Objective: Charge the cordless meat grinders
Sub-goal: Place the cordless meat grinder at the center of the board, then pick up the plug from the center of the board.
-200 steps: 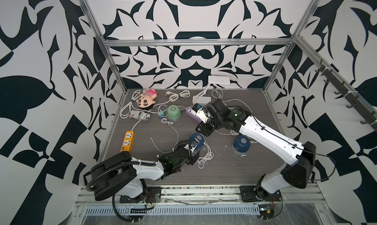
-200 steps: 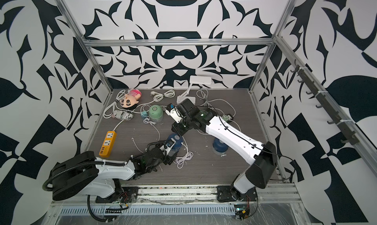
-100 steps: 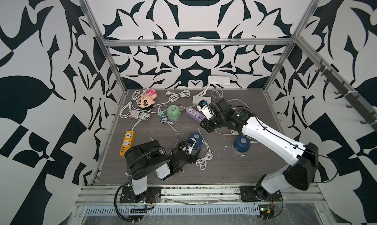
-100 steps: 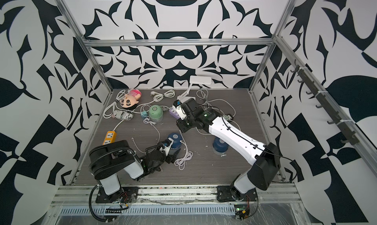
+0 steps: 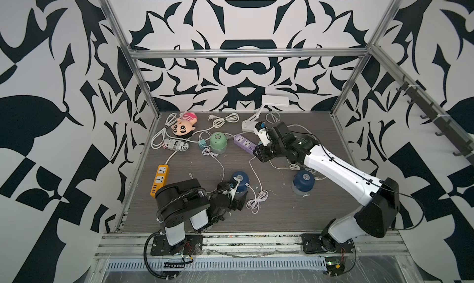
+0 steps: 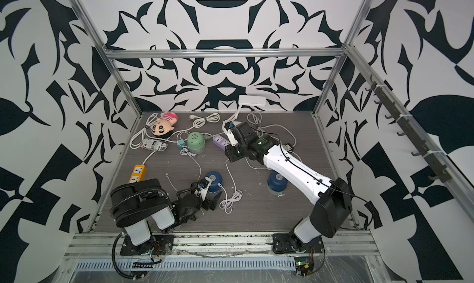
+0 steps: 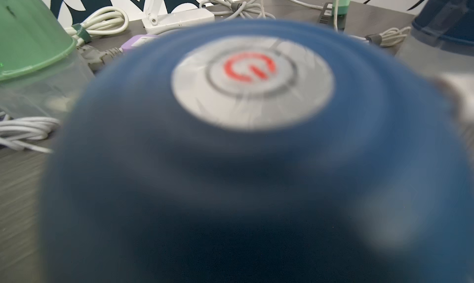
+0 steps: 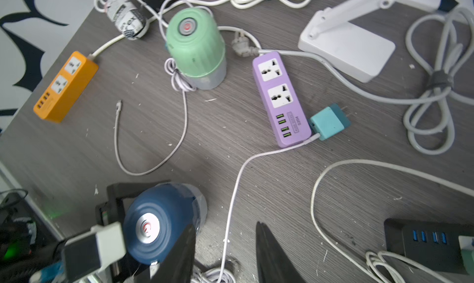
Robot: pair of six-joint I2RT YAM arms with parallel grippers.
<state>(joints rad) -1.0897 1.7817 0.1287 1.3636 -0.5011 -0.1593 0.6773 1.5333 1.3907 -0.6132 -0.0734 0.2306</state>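
Observation:
Three cordless meat grinders stand on the table. The mint green one (image 5: 218, 142) (image 8: 195, 45) is at the back. One navy grinder (image 5: 303, 181) is on the right. The other navy grinder (image 5: 240, 180) (image 8: 156, 225) fills the blurred left wrist view (image 7: 230, 166). My left gripper (image 5: 230, 192) is open, its jaws either side of this grinder. A white cable end sits at the grinder's side. My right gripper (image 8: 225, 230) (image 5: 257, 153) hangs open above the table near the purple power strip (image 8: 280, 99), holding nothing.
A teal plug adapter (image 8: 327, 124) lies loose at the purple strip's end, its white cable running to a coil (image 5: 256, 201). An orange strip (image 5: 160, 180) lies on the left and a black strip (image 8: 431, 245) on the right; a white lamp (image 5: 256, 117), a doll (image 5: 183, 125) and loose cords crowd the back.
My left arm has folded in toward the table's middle while its gripper stayed at the navy grinder. My right gripper has moved a little toward the back of the table and its jaws stand wider.

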